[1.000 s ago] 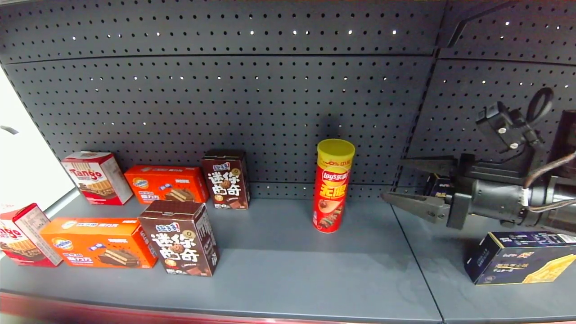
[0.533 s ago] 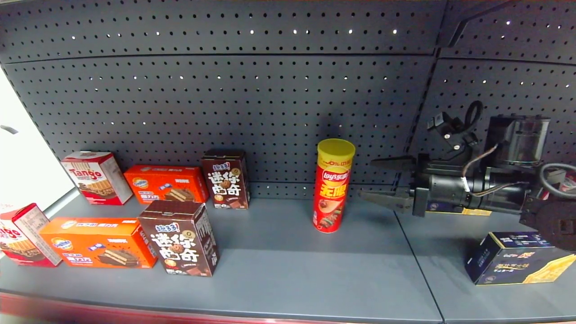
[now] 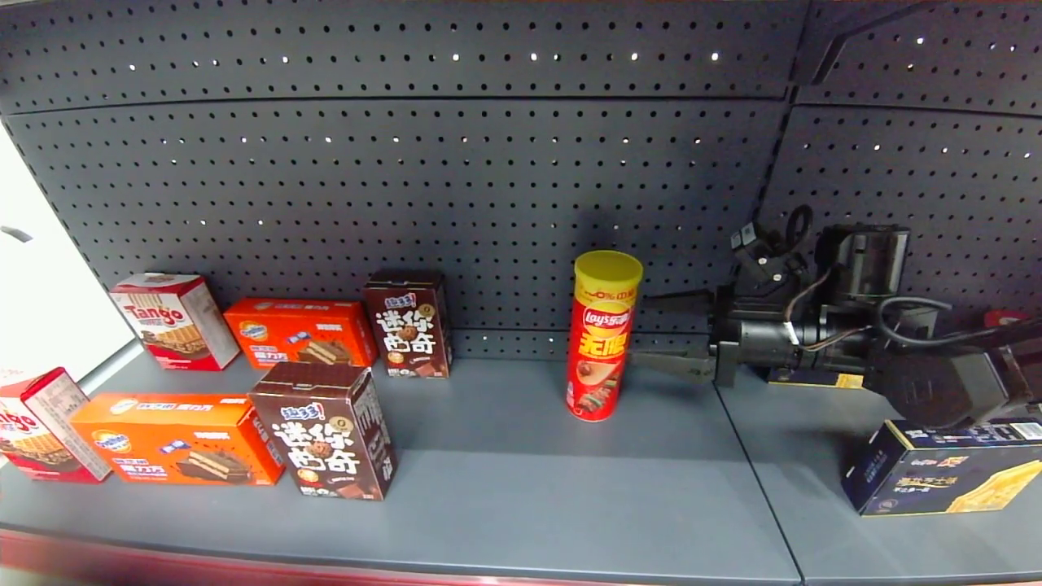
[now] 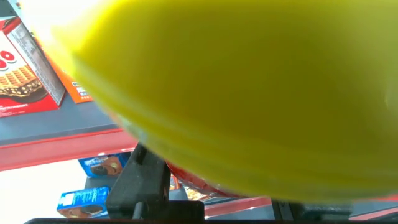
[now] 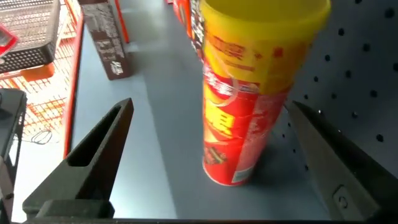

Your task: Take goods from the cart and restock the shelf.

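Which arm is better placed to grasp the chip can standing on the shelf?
Right. The right gripper is open, level with the chip can and just beside it. In the right wrist view the can stands ahead, between its spread jaws.

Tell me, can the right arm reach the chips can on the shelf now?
Probably yes: the open right gripper faces the chips can at mid-height, with nothing between them.

We see a grey metal shelf [image 3: 529,488] carrying an upright red cardboard chip can with a yellow lid [image 3: 602,338], with brown cartons [image 3: 330,431], orange cartons [image 3: 175,439] and red-and-white cartons [image 3: 175,320] to its left, and a navy box [image 3: 936,468] to its right.
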Controlling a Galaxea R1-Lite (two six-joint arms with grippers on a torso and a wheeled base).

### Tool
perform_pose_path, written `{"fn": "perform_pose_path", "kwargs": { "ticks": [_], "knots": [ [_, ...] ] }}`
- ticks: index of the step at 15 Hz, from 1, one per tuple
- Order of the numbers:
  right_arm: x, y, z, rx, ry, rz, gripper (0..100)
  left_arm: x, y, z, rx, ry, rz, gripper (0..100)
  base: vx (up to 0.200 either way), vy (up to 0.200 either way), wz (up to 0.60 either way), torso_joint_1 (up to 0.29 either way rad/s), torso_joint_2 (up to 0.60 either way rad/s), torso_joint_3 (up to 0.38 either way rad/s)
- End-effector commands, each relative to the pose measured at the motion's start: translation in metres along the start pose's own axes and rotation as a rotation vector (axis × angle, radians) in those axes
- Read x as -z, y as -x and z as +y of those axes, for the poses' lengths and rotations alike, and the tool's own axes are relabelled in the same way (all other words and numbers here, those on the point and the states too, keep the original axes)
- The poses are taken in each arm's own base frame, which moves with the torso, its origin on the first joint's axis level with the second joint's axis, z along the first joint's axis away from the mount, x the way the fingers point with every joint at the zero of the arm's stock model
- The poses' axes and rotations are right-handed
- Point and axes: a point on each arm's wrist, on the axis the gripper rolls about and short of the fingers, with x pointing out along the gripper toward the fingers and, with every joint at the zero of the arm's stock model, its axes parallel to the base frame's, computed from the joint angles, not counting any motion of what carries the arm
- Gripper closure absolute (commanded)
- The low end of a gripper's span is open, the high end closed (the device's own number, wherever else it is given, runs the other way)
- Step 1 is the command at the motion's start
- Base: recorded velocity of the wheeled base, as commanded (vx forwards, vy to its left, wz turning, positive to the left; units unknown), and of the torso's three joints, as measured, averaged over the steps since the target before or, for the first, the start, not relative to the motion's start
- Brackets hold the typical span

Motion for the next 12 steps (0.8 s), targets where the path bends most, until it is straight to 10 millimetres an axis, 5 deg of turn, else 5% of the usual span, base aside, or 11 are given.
{"fn": "perform_pose_path", "kwargs": {
  "ticks": [1,12],
  "knots": [
    [0.008,-0.008,-0.006,-0.006,-0.013,0.011,0,0.001,-0.001,0.000,-0.001,0.000,0.007,100,0.000,0.000,0.00,0.000,0.00,0.000],
    [0.033,-0.033,-0.022,-0.027,-0.044,0.037,0,0.003,-0.002,0.000,0.000,0.001,0.016,100,0.000,0.000,0.00,0.000,0.00,0.000]
  ]
}}
